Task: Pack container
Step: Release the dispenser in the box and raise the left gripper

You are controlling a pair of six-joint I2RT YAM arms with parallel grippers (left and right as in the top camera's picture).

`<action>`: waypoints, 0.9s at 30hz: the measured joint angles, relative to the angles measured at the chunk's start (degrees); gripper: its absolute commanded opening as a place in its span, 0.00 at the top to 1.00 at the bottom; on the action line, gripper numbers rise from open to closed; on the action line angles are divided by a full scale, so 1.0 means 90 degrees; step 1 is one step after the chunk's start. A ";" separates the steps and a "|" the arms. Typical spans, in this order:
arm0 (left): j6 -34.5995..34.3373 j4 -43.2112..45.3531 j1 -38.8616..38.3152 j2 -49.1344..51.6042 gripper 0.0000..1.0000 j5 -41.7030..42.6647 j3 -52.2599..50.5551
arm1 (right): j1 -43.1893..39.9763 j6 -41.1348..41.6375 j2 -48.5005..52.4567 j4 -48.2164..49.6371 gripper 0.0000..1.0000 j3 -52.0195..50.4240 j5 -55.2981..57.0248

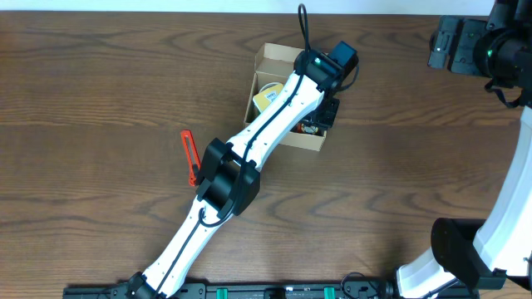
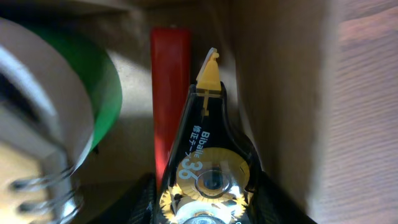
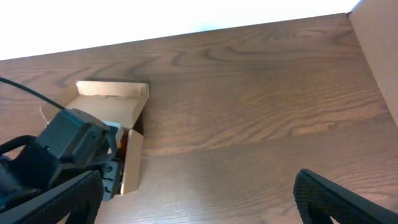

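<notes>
A flat red strip (image 1: 189,156) lies on the wood-grained tabletop (image 1: 91,91), left of the container (image 1: 274,58). The container, a rectangular box of plain tan cardboard, stands at the far middle with its flap lid raised. Inside are seen a roll with a glossy green band (image 2: 102,93), a straight red bar (image 2: 169,87) and a black translucent correction-tape dispenser (image 2: 208,149) with a yellow tip. The left fingers (image 2: 142,202) are clamped on the dispenser. The matte black right fingers (image 3: 56,199) are held wide apart, well away from the container.
</notes>
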 measured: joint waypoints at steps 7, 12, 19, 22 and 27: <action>-0.0073 0.0036 0.0000 0.0017 0.58 0.0017 0.0000 | 0.0000 0.0000 0.0000 0.0000 0.01 0.0000 0.0000; -0.0153 0.0029 0.0000 0.0017 0.39 0.0012 0.0000 | 0.0000 0.0000 0.0000 0.0000 0.01 0.0000 0.0000; -0.0134 -0.0019 0.0005 0.0017 0.48 0.0022 0.0000 | 0.0000 0.0000 0.0000 0.0000 0.01 0.0000 0.0000; -0.0134 -0.0073 0.0000 0.0017 0.54 0.0019 0.0000 | 0.0000 0.0000 0.0000 0.0000 0.01 0.0000 0.0000; -0.0092 -0.0155 0.0000 -0.0046 0.56 0.0005 0.0007 | 0.0000 0.0000 0.0000 0.0000 0.01 0.0000 0.0000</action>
